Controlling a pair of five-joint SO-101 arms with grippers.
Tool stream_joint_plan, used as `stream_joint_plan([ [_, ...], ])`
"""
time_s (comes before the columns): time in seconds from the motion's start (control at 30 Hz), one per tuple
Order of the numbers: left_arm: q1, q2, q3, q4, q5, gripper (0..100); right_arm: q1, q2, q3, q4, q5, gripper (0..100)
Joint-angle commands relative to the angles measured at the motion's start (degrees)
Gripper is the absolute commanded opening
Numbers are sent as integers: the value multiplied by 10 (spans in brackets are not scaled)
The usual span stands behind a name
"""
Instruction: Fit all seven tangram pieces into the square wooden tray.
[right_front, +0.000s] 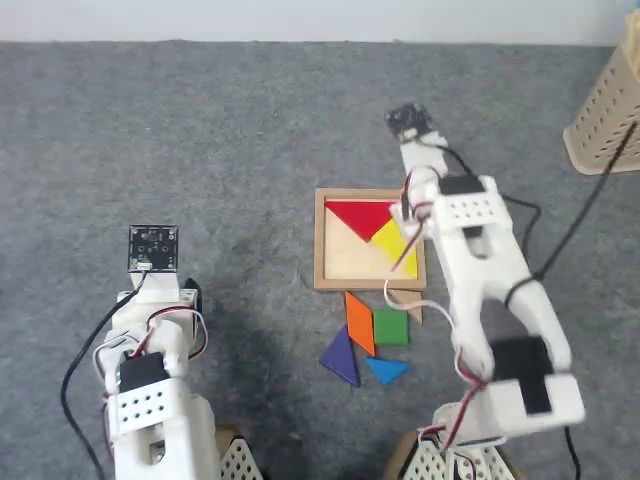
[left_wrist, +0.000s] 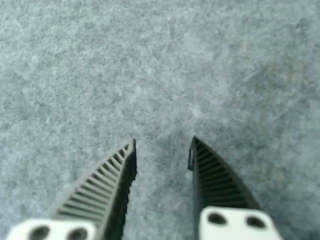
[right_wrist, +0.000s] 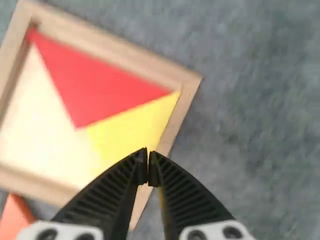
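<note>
From above, a grey felt table top runs back to a white wall, with a beige perforated stand at the far corner. The wooden tray holds a red triangle and a yellow triangle. Just in front of it lie orange, green, purple and blue pieces. The left arm stands well apart from them. Its wrist camera shows the left gripper partly open over bare felt, holding nothing. The right wrist camera shows the right gripper closed tip to tip with nothing between, above the yellow triangle near the tray rim, the red triangle beyond.
</note>
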Motion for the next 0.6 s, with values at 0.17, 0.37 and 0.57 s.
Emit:
stream_joint_plan([
  [0.17,-4,-11,-2,-15,-4,168,-34,-200,171,6,-2,6],
  [0.37,-4,-11,-2,-15,-4,168,-66,-291,247,36,-1,6],
  [0.57,-4,-11,-2,-15,-4,168,-85,-304,281,79,33,50],
])
